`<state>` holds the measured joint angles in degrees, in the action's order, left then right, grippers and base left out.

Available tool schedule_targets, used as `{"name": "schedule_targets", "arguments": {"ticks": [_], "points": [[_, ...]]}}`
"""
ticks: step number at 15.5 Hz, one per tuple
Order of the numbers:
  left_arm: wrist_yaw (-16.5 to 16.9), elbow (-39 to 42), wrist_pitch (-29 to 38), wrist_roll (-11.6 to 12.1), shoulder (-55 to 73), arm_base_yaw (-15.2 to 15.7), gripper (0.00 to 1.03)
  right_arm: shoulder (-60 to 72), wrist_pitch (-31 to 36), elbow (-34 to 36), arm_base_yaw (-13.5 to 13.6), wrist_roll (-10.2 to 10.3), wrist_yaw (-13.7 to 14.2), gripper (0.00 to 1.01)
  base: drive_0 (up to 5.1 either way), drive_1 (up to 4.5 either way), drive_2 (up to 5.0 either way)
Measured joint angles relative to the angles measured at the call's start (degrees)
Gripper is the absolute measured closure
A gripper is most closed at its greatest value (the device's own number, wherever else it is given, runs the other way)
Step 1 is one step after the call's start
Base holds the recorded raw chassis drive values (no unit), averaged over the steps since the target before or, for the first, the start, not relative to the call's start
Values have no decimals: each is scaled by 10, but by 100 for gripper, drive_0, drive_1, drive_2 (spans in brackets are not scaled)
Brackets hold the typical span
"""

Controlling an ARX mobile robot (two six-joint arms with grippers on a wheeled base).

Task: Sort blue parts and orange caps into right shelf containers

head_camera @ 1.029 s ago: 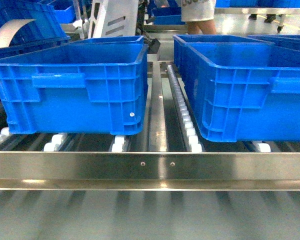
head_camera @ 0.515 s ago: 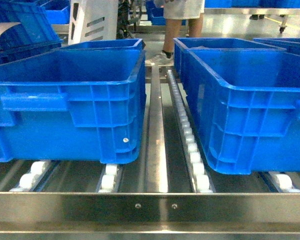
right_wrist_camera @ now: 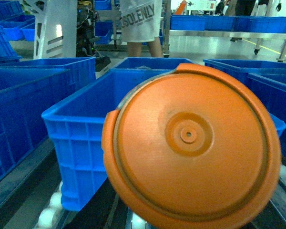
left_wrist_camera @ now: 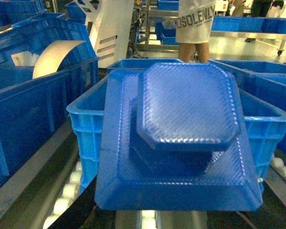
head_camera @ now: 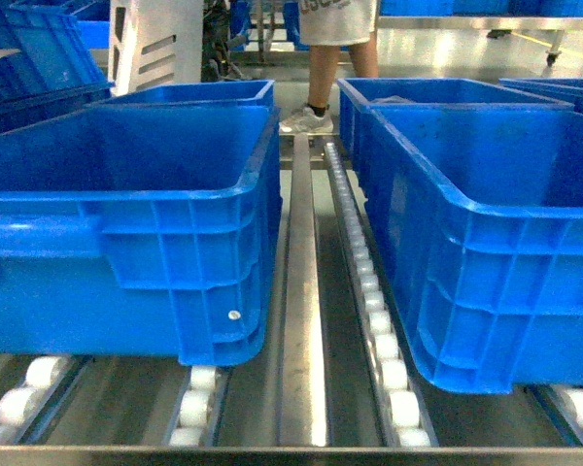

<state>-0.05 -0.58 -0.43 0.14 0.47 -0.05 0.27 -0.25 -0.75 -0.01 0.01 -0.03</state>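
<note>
Filling most of the head view, two big blue crates sit on a roller shelf: left crate (head_camera: 126,233) and right crate (head_camera: 486,243), both look empty inside, more crates behind each. Steel rail (head_camera: 302,291) runs up between them, white rollers (head_camera: 374,291) just beside the right crate's base. Person (head_camera: 335,58) stands behind the shelf, only legs and a shirt hem visible. Left wrist view: blue part (left_wrist_camera: 181,143), a square stepped lid-like piece, fills the frame close to the camera, with a crate behind it. Right wrist view: orange cap (right_wrist_camera: 193,143), round with a centre boss, tilted, right at the lens, in front of another crate. Each gripper holds its part; neither part is inside a crate.
</note>
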Motion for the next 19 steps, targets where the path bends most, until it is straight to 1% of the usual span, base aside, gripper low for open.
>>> {"name": "schedule_targets", "arguments": {"ticks": [19], "points": [[0,0,0,0,0,0,61,0,-1,0,0,0,0,61,0,0,0]]}}
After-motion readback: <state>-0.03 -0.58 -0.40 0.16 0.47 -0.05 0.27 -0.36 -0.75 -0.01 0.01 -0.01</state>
